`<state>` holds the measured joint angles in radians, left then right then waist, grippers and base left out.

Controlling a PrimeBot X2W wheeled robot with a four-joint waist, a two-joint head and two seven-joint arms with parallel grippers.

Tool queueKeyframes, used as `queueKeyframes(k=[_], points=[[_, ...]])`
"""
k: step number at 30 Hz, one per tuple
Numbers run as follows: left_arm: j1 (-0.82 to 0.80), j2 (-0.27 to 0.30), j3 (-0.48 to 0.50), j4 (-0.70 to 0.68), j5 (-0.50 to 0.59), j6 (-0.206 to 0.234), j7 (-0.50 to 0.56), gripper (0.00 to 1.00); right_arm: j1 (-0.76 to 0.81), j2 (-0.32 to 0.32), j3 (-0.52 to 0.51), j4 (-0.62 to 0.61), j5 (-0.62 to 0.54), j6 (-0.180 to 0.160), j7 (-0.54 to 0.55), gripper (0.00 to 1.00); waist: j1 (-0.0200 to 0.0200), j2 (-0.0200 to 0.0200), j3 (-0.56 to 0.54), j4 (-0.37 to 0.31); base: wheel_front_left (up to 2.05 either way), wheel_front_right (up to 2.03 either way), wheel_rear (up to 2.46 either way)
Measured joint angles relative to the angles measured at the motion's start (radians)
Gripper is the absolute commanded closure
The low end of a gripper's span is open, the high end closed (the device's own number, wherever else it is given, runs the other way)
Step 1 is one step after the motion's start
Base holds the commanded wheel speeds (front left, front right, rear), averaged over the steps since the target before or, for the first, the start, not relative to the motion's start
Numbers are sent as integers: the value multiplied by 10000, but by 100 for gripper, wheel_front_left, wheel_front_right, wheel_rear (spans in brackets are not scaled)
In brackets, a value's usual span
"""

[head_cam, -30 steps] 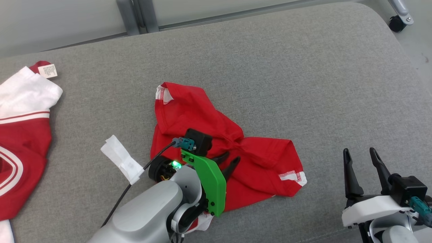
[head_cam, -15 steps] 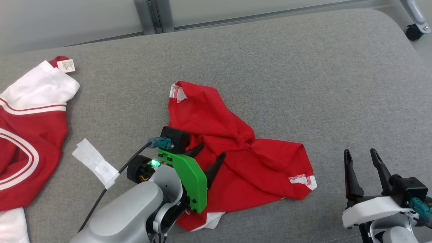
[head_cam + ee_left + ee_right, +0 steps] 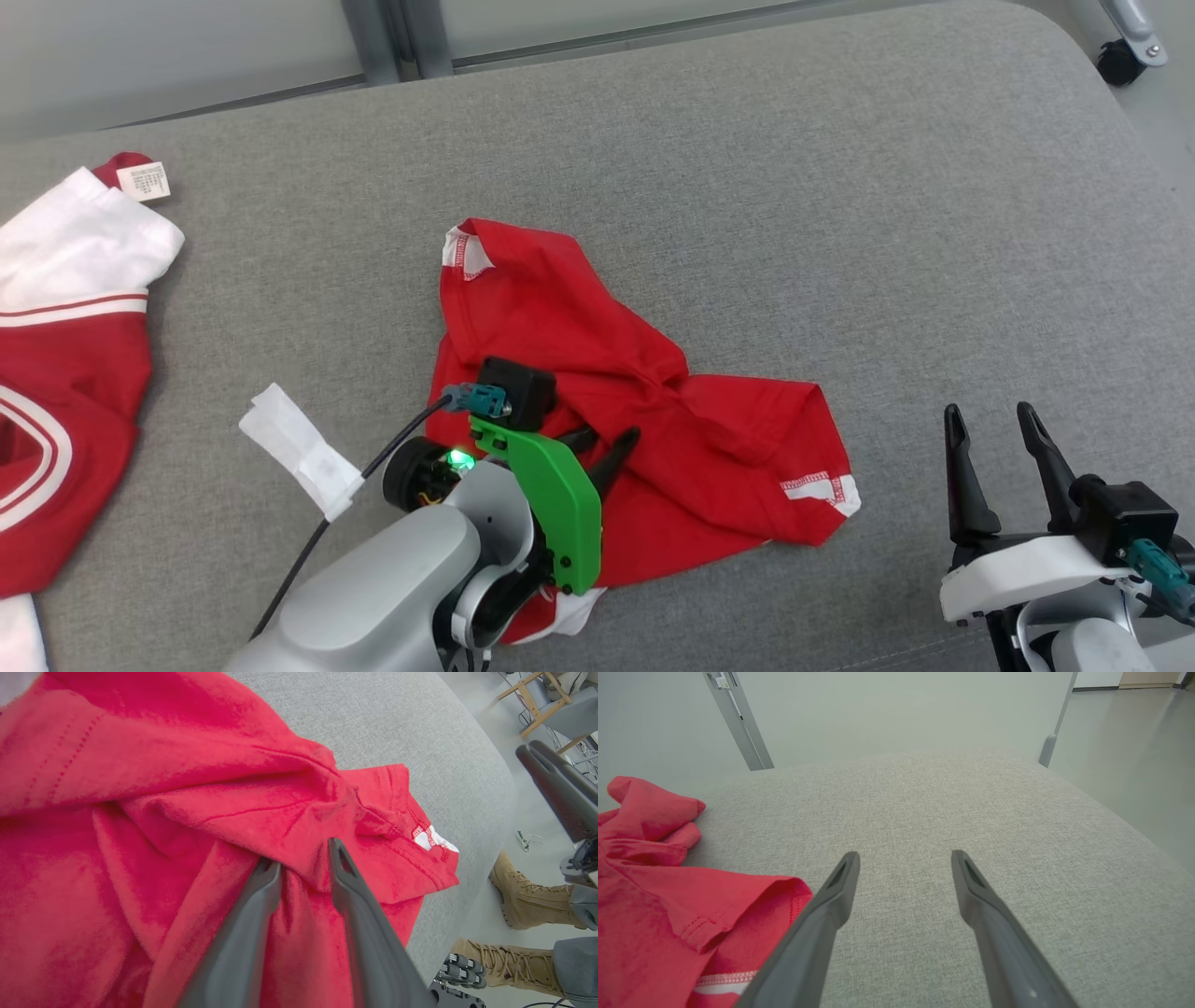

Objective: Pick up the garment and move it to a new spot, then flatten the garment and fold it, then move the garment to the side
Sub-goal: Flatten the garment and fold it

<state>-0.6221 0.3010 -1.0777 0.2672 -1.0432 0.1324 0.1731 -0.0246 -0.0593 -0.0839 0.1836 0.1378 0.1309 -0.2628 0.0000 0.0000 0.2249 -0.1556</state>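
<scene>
Jersey, far left: a red-and-white jersey lies at the left edge, well apart from the work. I judge it is not the piece being handled.
White slip: a folded white slip sits just left of the left arm, apart from the red cloth.
Left pincer: the left pincer is down on the middle of the garment. Its fingers are about half closed with a ridge of red cloth between them, but I cannot tell whether that ridge is truly gripped.
Garment: the red garment lies crumpled in the middle of the grey cushion. Its long axis runs from the far-left hemmed corner to the near-right hemmed corner.
Key relation: the left arm is the nearer one, right on the cloth, which spreads mostly to the right of its fingers.
Right pincer: the right pincer is wide open and holds nothing. The garment's nearest corner lies to its left, not touching.
Step, as judged: picking up for the move, with flattening and folding not yet done.
</scene>
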Motion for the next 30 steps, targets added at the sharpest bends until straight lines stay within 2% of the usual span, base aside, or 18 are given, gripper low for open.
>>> queueKeyframes(k=[2, 3, 4, 5, 19, 29, 30], points=[[-91, -21, 61, 48, 4, 12, -86, 61, -9, 12, 4, 10, 2, 0, 0, 0, 0, 0, 39, -73, 0, 0, 0], [-153, -36, 98, 92, 15, 13, -88, 73, -26, 15, 13, 21, 6, 0, 0, 0, 0, 0, 63, -114, 0, 0, 0], [-202, -54, 125, 142, 21, 35, -123, 91, -41, 19, 19, 29, 15, 0, 0, 0, 0, 0, 86, -152, 0, 0, 0], [-229, -79, 173, 184, 25, 69, -203, 100, -60, 23, 21, 36, 19, 0, 0, 0, 0, 0, 103, -183, 0, 0, 0], [-1559, -890, 884, 1649, -79, 161, -491, 100, -492, 79, 251, 169, 318, 0, 0, 0, 0, 0, 621, -895, 0, 0, 0], [-2356, -1032, 1035, 3632, 121, 52, -798, 100, -639, 81, 345, 309, 564, 0, 0, 0, 0, 0, 962, -1659, 0, 0, 0], [-2361, -1066, 1041, 3806, 121, -29, -892, 80, -638, 79, 341, 326, 564, 0, 0, 0, 0, 0, 974, -1711, 0, 0, 0]])
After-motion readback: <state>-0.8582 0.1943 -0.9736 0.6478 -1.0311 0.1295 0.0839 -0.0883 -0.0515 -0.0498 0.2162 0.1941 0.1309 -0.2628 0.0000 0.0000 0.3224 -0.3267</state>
